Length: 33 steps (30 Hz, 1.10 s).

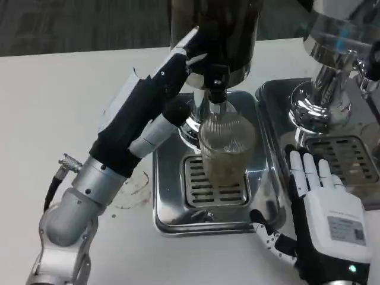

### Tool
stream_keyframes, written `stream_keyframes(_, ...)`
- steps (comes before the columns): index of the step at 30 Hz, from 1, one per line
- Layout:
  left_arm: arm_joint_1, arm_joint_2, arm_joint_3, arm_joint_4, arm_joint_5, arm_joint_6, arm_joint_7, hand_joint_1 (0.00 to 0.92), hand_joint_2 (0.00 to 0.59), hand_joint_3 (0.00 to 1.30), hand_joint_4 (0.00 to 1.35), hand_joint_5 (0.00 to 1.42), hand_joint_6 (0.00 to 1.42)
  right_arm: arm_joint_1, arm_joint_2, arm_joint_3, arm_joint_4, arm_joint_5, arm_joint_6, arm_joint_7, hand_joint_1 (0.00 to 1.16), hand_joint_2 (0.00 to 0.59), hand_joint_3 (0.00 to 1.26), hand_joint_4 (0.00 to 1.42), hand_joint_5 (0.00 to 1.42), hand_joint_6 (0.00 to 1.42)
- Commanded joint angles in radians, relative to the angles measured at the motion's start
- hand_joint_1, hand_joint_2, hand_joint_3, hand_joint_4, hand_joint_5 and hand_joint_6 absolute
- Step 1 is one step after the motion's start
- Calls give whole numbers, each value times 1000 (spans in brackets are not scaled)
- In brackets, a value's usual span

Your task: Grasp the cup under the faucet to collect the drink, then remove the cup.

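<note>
Right hand (323, 208) lies flat and empty at the lower right, fingers straight and slightly apart, thumb out to the side, fingertips on the edge of a steel drip tray (172, 202). Left hand (193, 56) reaches up beside the dark drink dispenser (217, 29), close by its faucet (215, 89); its fingers blur into the dark body of the machine, so whether they grip anything cannot be told. Below the faucet stands a clear ribbed cup (227, 148), upright on the slotted grate (208, 184) of the tray, with pale brownish liquid in its lower part. Neither hand touches the cup. The left forearm (127, 130), black-sleeved over silver, runs diagonally from the lower left across the white desk (53, 101) toward the dispenser. Faint brownish stains (133, 190) mark the desk just left of the tray. A second chrome dispenser (332, 65) with its own grated tray (347, 157) stands to the right, beyond the right hand's fingertips.
</note>
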Motion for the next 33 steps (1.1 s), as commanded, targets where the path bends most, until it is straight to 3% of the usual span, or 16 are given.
stream_keyframes(1, -11, -11, -9, 4, 25, -10, -31, 0, 81, 130, 11, 221, 150, 14, 10, -3, -8, -2, 9, -19, 523, 306, 0, 0, 0, 97)
stream_keyframes(11, 28, -2, 22, 3, 33, -86, -20, 0, 103, 275, 163, 368, 278, 6, 8, -9, 2, 4, -3, -18, 519, 307, 0, 0, 0, 103)
stream_keyframes(27, 71, 46, 53, 40, 141, -203, 36, 0, 115, 312, 193, 393, 310, -6, 1, -7, 11, 14, -15, -5, 517, 308, 0, 0, 0, 111)
stream_keyframes(32, 76, 49, 50, 41, 147, -199, 50, 0, 116, 312, 193, 393, 312, -16, -3, -16, 14, 47, -40, -1, 509, 301, 0, 0, 0, 134)
stream_keyframes(33, 76, 49, 50, 41, 146, -198, 51, 0, 116, 312, 192, 393, 312, -20, -3, -29, 16, 89, -67, 4, 508, 301, 0, 0, 0, 137)
